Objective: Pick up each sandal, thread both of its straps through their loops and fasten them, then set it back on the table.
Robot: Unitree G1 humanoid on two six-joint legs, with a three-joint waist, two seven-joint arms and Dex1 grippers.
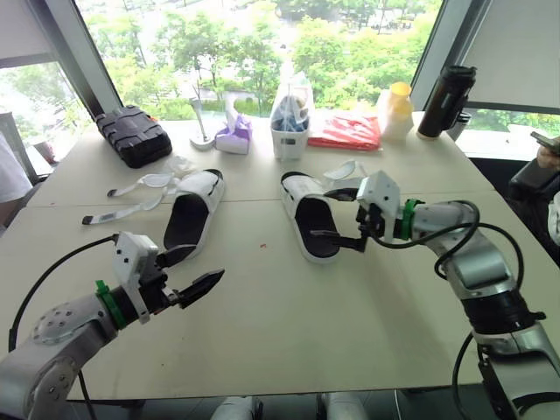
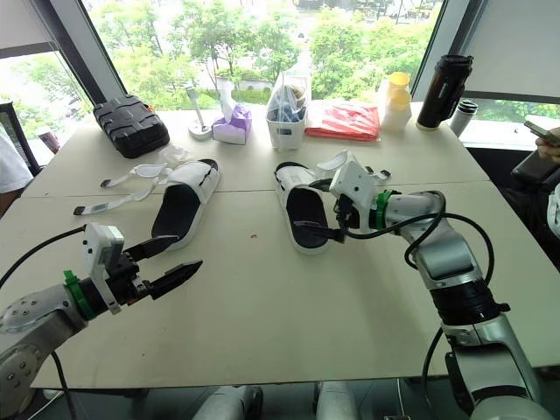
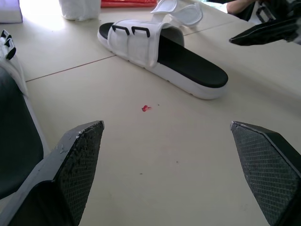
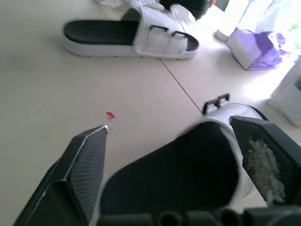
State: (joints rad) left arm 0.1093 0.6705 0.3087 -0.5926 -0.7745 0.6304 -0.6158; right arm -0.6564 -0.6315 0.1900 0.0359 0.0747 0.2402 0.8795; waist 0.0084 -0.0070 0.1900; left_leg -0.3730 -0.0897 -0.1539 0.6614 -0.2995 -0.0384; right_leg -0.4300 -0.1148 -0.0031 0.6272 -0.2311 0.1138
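Two white sandals with black footbeds lie on the beige table. The left sandal has its loose straps spread out to its left. On the right sandal, the straps are flipped out to its right. My right gripper is open and hovers just above the heel end of the right sandal, with nothing held. Nearer the front of the table, my left gripper is open and empty, just in front of the left sandal's heel.
Along the back edge stand a black case, a purple tissue box, a white cup with a bag, a red packet, a yellow-capped bottle and a black flask. A person's hand shows at far right.
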